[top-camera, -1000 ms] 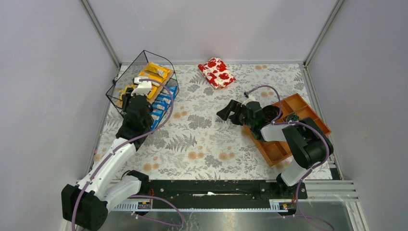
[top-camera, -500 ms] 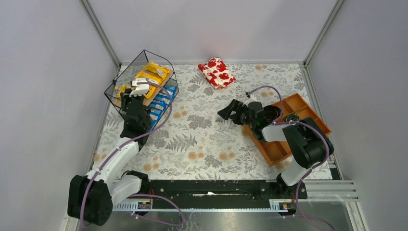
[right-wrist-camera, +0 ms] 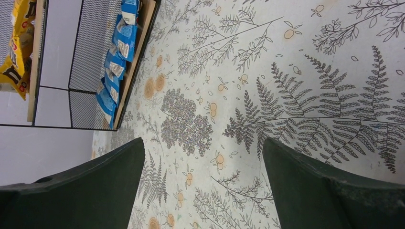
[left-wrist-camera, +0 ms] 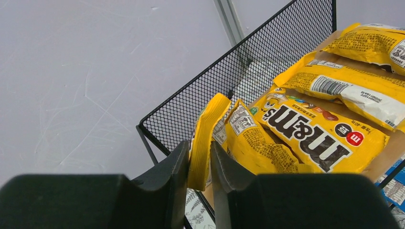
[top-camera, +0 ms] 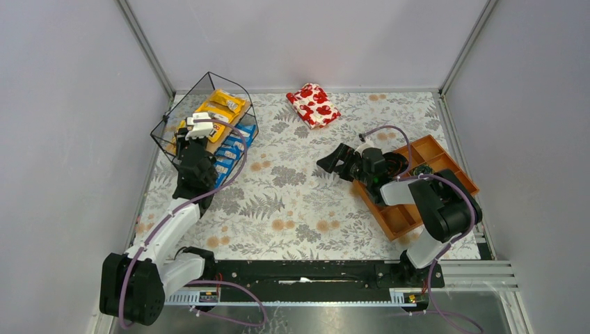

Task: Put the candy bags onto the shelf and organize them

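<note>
The shelf [top-camera: 179, 108] is a black wire rack at the table's back left. Several yellow candy bags [top-camera: 224, 106] lie on its upper board and several blue ones [top-camera: 233, 149] stand in a row on the lower tier. My left gripper [top-camera: 182, 136] reaches over the upper board's left end. In the left wrist view it [left-wrist-camera: 199, 148] is shut on the sealed edge of a yellow candy bag [left-wrist-camera: 205, 129], which stands on edge beside the mesh wall [left-wrist-camera: 239, 62] and another flat yellow bag [left-wrist-camera: 315, 133]. My right gripper [top-camera: 328, 160] hovers open over the tablecloth with nothing between its fingers [right-wrist-camera: 203, 143].
A red-and-white floral pouch [top-camera: 313, 104] lies at the back centre. An orange-brown compartment tray [top-camera: 400, 217] sits on the right under my right arm. Grey walls close in the left, back and right sides. The blue bags [right-wrist-camera: 117, 52] also show in the right wrist view.
My left gripper has pushed farther back and left over the shelf's upper board with the yellow bag. My right gripper has drifted slightly right, still open.
</note>
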